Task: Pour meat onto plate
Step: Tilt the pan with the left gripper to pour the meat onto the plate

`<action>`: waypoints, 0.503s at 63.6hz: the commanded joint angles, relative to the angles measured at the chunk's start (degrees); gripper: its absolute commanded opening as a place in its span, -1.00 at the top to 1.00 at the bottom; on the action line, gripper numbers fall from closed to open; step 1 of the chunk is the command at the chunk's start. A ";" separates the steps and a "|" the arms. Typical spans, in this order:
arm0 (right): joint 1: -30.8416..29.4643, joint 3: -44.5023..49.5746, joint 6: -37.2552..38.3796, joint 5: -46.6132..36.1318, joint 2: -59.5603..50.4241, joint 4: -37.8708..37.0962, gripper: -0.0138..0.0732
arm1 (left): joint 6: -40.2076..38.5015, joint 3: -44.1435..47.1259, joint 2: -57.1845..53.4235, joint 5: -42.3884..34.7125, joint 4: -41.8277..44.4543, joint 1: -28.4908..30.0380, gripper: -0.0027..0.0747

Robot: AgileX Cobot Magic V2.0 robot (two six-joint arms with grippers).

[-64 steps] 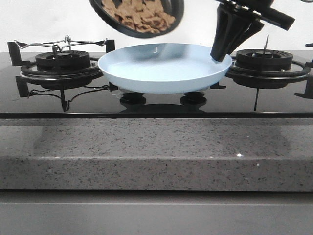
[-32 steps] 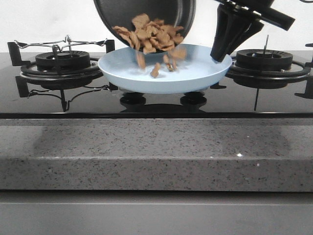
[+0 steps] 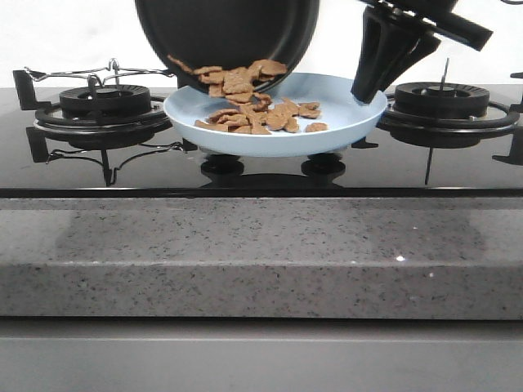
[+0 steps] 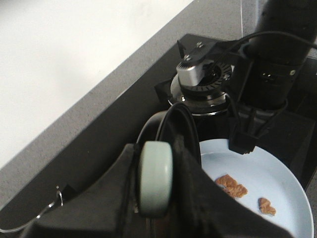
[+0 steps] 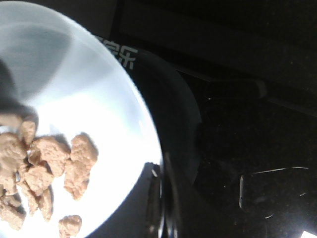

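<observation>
Black frying pan (image 3: 225,37), tipped steeply at the plate's 11 o'clock, spills flat brown meat (image 3: 253,114) chunks into a loose heap on the pale-blue plate (image 3: 347,122). Left pincer (image 4: 156,198) grips a pale handle. Right pincer (image 3: 368,96) clamps the plate's 3 o'clock rim.

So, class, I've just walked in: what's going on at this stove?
A two-armed robot is tipping a black frying pan steeply over a pale-blue plate sitting between two burners. Brown meat chunks are sliding out; many already lie on the plate, while some remain at the pan's lower edge. The left hand grips the pan's handle. The right hand rests at the plate's right rim, apparently steadying it, though its grip isn't clear.
</observation>
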 commanded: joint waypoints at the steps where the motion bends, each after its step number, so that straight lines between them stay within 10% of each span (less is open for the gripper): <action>1: -0.05 -1.35 -0.59 -1.10 -3.44 1.79 0.82 | -3.28 -2.21 -3.01 -6.69 4.87 -2.05 0.98; 32: -0.05 -1.35 -0.59 -1.10 -3.44 1.79 0.82 | -6.67 -2.21 -4.44 -7.53 15.79 -10.06 0.98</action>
